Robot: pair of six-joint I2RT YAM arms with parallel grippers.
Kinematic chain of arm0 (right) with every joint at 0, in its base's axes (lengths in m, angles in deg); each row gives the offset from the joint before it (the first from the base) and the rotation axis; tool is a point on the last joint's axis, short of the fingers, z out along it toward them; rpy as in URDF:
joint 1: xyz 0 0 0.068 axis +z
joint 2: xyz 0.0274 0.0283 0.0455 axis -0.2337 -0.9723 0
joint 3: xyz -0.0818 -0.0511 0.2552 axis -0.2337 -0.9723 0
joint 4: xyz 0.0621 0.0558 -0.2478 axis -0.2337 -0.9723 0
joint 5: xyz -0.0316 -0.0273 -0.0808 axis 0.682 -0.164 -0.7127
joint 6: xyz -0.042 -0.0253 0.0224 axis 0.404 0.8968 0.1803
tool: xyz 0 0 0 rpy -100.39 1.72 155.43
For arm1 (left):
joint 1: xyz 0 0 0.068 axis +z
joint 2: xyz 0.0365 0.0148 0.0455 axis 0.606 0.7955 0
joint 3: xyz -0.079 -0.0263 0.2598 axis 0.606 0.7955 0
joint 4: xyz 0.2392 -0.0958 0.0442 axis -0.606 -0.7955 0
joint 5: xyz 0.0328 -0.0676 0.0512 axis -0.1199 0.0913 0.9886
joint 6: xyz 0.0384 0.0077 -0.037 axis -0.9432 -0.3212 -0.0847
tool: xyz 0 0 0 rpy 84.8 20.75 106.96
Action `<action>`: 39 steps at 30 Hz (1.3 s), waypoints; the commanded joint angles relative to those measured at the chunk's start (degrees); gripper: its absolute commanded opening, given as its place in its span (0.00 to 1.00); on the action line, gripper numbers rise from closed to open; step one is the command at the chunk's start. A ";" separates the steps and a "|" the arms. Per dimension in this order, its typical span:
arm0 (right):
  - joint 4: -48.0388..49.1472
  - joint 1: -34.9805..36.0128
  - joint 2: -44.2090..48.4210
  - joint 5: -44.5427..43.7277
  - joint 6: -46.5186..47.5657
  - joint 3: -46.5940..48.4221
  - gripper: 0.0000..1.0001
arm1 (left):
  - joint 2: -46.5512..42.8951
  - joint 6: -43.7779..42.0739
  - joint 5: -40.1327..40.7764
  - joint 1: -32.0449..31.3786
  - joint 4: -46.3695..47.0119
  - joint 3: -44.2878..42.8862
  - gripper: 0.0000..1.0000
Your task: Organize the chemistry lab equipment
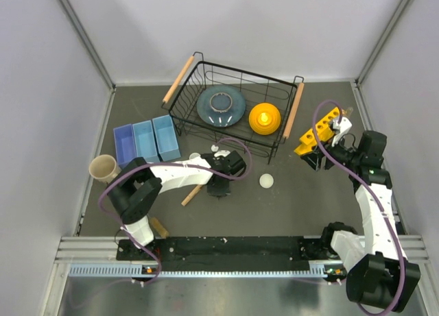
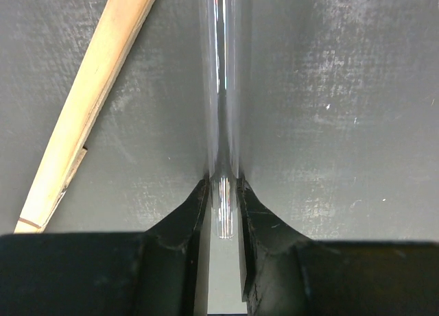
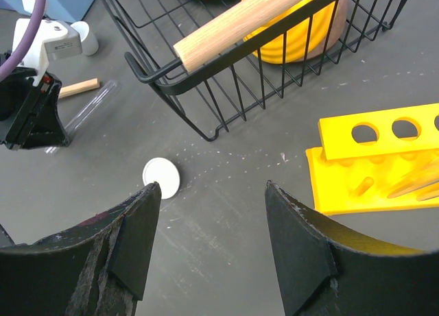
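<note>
Left side, closest in: my left gripper [image 2: 223,192] is closed on the end of a thin clear tube [image 2: 223,90]. Both fingers press its sides. The tube runs straight away from the jaws, low over the grey table [image 1: 274,213]. I cannot tell from the wrist view whether it rests on the surface or is just off it.

Just left of the tube lies the short wooden stick [image 2: 89,103]. It is angled and apart from both the tube and the fingers.

Mid-table: one small white round piece [image 1: 266,181] lies flat, alone, between my two grippers.

Right side: my right gripper [image 3: 212,189] is open, fingers wide apart with nothing between them. It hangs over bare table just beside the yellow rack [image 3: 370,165]. The rack is upright, its holes facing up. Pale thin shapes inside it may be tubes; the view is too blurred to be sure.

Further back: the black wire basket [image 1: 199,120] holds a grey-blue plate [image 1: 221,107] and an orange bowl [image 1: 265,117] side by side. Left of the basket are three blue bins [image 1: 146,141] in a row, with a tan cup [image 1: 103,168] nearer the left wall.
</note>
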 commanded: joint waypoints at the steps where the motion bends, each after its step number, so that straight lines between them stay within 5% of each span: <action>1: 1.61 -1.13 1.50 3.16 0.75 0.31 0.63 | -1.95 0.01 1.11 -0.49 0.15 0.34 0.11; 9: -13.57 -1.31 0.54 7.54 10.84 9.09 0.66 | -12.31 -6.57 -0.11 -4.70 4.45 4.91 0.05; 18: -36.24 2.27 -2.10 14.85 19.73 19.11 0.76 | -26.12 -15.98 -9.25 -11.99 24.31 14.23 0.03; 29: -40.23 7.66 -7.99 12.22 8.84 23.42 0.81 | -24.65 -22.39 -8.29 -18.15 34.25 6.94 0.03; 39: -40.75 8.97 -14.84 19.77 1.81 24.22 0.78 | -19.64 -25.21 -9.34 -19.48 34.43 -0.09 0.03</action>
